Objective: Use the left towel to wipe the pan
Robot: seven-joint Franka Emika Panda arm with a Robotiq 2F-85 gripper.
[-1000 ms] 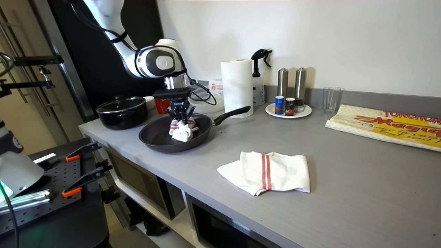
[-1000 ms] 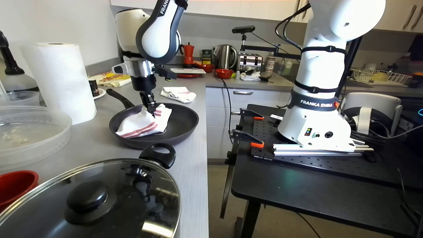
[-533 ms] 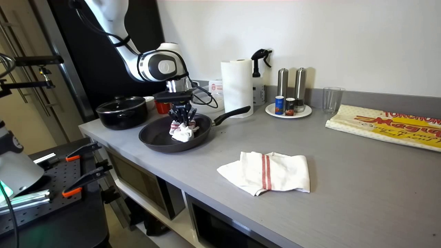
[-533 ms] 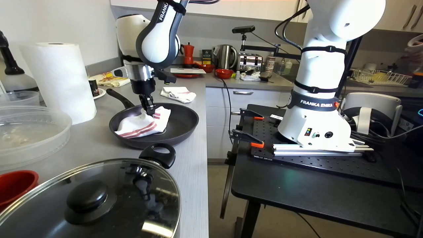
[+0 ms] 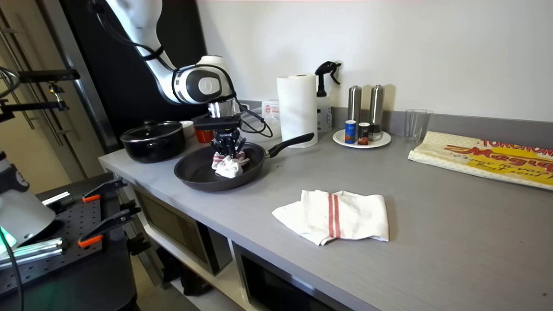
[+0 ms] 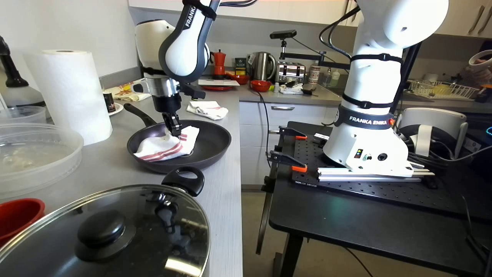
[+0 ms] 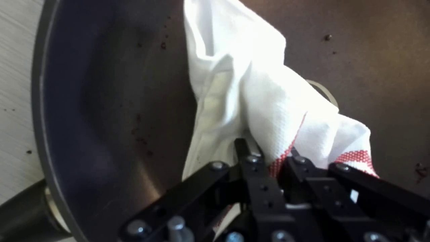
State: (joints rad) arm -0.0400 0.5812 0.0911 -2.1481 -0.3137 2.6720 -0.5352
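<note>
Pan (image 5: pixel 195 169), handle (image 5: pixel 291 145) obliquely toward wall (image 5: pixel 440 52)

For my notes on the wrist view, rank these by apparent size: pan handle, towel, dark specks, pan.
1. Pan, running past the frame
2. Towel
3. Pan handle, only partly in view
4. Dark specks, each tiny

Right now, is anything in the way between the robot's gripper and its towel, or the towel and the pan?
Nothing visible is. The gripper pinches the towel directly, and the towel already lies inside the pan. Dark specks dot the pan's floor but shouldn't block it; what's under the towel is hidden.
</note>
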